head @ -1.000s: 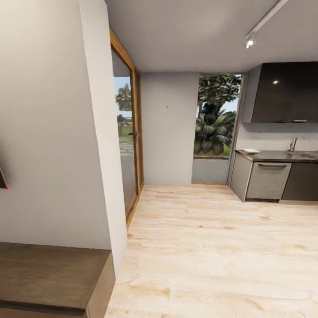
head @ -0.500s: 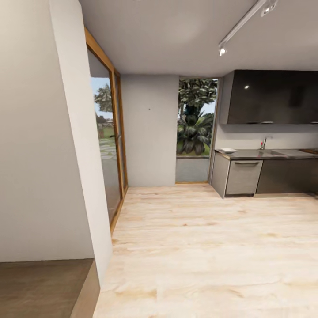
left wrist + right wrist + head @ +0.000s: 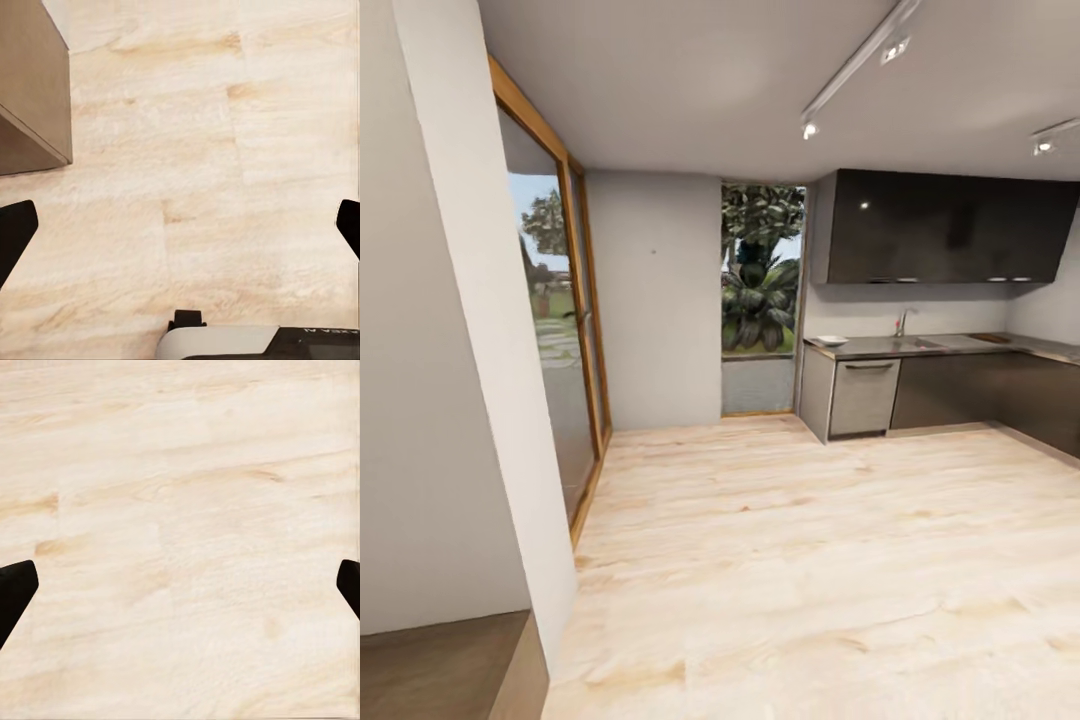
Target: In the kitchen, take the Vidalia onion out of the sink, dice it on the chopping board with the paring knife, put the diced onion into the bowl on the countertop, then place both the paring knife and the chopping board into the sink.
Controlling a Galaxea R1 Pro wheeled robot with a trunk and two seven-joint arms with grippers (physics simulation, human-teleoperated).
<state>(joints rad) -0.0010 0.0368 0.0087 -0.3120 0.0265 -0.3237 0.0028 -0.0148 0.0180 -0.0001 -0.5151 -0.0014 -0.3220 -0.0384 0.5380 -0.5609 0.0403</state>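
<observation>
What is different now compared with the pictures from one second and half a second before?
The camera has turned to the right, not the room's things: more of the kitchen shows, and the countertop, faucet and bowl sit nearer the middle of the head view. The wall at the left takes less room. Both grippers hang open over the wood floor, holding nothing.

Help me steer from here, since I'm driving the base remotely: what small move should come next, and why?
Probably roll forward and to the right across the wooden floor toward the countertop. The faucet and bowl are far off, and both tools hang open above bare floor.
</observation>
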